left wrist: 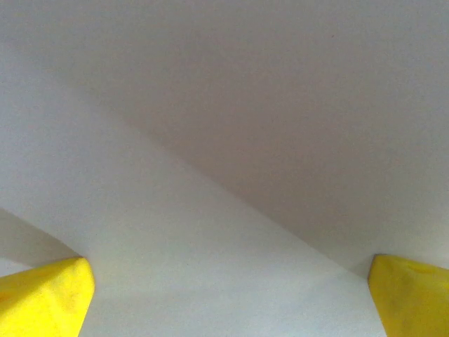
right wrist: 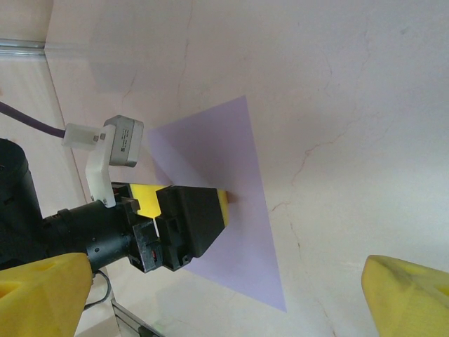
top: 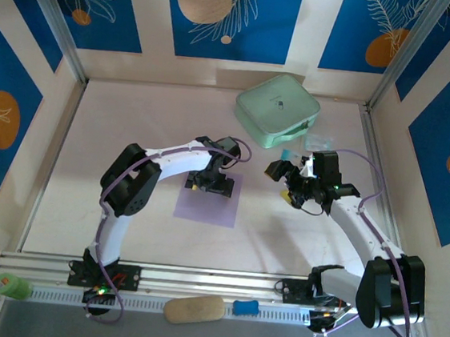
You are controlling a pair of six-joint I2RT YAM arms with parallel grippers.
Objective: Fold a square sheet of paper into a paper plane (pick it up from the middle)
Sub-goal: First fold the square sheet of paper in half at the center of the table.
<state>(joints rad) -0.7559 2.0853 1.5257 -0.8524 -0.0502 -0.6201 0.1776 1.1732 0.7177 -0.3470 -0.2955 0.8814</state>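
— What's hidden?
— My left gripper (top: 209,186) covers the middle of the square sheet of paper (top: 222,208). I can't tell if its fingertips touch.
— And the grip?
— Both spread wide, holding nothing. My right gripper (top: 282,183) hangs beside the sheet.
— The sheet?
— Flat, unfolded lavender, mid-desk (top: 118,117).

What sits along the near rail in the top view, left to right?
green cylinder → left arm base → tan oblong pad → small blue piece → right arm base
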